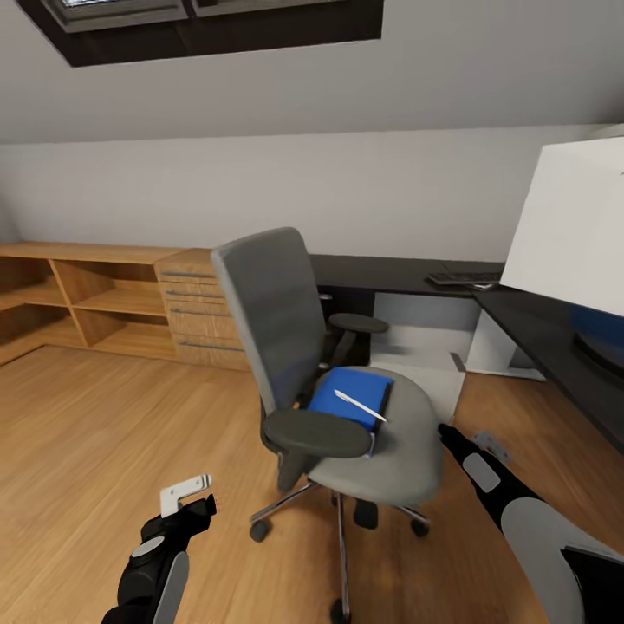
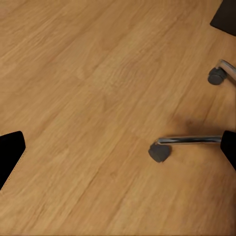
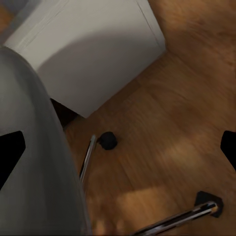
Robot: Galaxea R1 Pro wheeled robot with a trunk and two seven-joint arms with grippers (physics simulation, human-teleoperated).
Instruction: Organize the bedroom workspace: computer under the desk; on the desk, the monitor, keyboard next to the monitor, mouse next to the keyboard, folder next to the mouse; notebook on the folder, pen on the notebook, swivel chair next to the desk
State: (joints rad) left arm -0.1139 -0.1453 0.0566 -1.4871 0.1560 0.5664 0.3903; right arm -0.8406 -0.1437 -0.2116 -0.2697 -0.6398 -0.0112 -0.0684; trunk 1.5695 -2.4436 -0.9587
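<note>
The grey swivel chair (image 1: 286, 347) stands mid-floor, apart from the black desk (image 1: 390, 273). On its seat lies the blue folder (image 1: 347, 394) with the white pen (image 1: 360, 405) across it. A dark strip at the folder's edge may be the notebook (image 1: 385, 400). The keyboard (image 1: 464, 279) lies on the desk by the monitor (image 1: 568, 225). The white computer (image 1: 429, 360) (image 3: 88, 49) sits under the desk. The mouse is out of view. My left gripper (image 1: 186, 496) (image 2: 118, 150) hangs open over the floor left of the chair. My right gripper (image 1: 446, 431) (image 3: 118, 150) is open beside the seat's right edge.
Oak shelves and a drawer unit (image 1: 113, 303) line the back wall at left. The chair's chrome legs and casters (image 2: 160, 152) (image 3: 107, 140) spread over the plank floor (image 1: 104, 433). The desk's side wing (image 1: 555, 347) runs along the right.
</note>
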